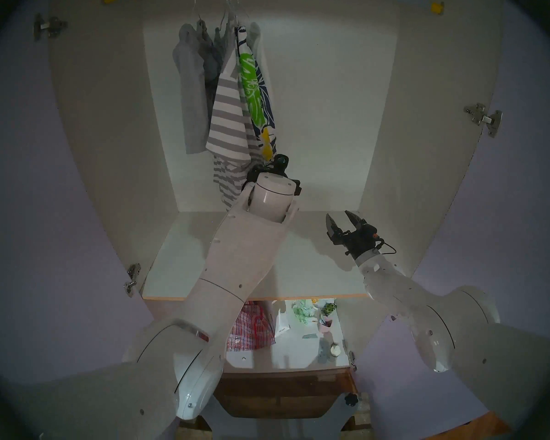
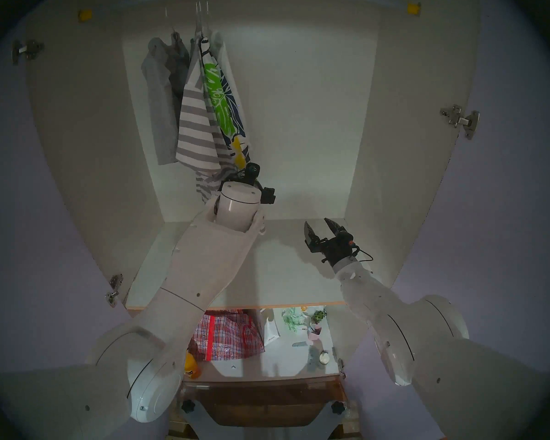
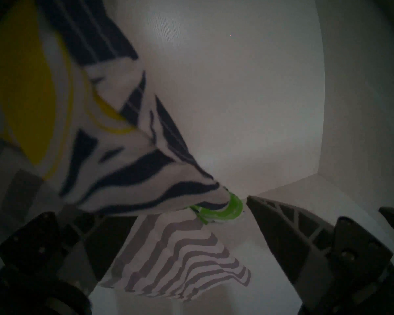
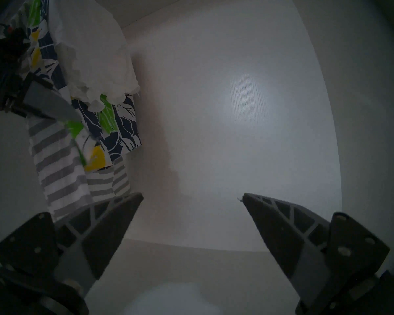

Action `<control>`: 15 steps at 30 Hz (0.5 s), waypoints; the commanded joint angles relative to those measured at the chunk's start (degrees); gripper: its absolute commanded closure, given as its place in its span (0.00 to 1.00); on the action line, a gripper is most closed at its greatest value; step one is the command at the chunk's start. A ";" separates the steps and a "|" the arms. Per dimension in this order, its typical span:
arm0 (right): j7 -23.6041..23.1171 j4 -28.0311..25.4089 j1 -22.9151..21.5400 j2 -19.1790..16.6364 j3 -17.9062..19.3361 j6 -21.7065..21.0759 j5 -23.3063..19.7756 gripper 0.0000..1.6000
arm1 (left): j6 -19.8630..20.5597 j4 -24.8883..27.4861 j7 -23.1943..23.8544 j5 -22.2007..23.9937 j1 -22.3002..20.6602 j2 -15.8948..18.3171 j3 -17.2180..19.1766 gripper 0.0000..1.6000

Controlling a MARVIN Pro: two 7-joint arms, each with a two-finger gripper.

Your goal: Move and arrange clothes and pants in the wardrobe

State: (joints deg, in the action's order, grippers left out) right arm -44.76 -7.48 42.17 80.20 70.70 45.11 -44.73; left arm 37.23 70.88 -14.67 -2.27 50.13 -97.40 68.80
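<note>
Reaching up with your left gripper, jaws wide around the floral shorts hem, you risk tugging them off; right gripper jaws wide, empty.

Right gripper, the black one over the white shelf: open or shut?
Open. The right gripper has its fingertips spread wide, nothing between them, above the white shelf.
</note>
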 commanded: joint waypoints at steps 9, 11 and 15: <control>-1.03 -0.53 -1.28 0.22 0.69 -0.12 -0.29 0.00 | 15.43 2.53 -14.56 -2.22 2.92 -9.98 2.38 0.00; -1.05 -0.51 -1.28 0.23 0.74 -0.11 -0.25 0.00 | 17.42 1.91 -19.07 -3.25 2.79 -11.09 2.12 0.00; -1.14 -0.45 -1.31 0.24 0.85 -0.11 -0.22 0.00 | 17.54 2.35 -26.35 -4.22 3.95 -12.94 2.44 0.00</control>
State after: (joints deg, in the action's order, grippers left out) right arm -45.64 -7.18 42.23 80.36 71.37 45.09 -44.72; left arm 55.17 70.85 -37.40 -4.38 55.01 -109.01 71.13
